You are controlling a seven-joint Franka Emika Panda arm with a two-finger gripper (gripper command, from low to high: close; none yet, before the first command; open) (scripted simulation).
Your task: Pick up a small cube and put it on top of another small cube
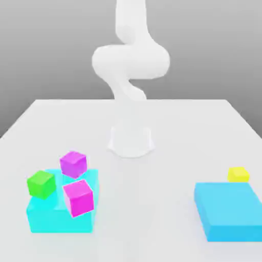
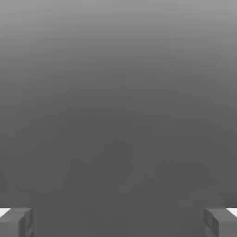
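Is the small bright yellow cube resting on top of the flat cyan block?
No, the small bright yellow cube sits on the white table, just behind the flat cyan block.

Yellow cube – matt, smooth, maybe plastic; table – matt white.

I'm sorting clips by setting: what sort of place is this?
Most likely a simulated tabletop test scene, not a real room: a plain white table against a blank grey backdrop, a smooth white robot arm, and flat-coloured blocks, such as the small yellow cube beside a cyan block.
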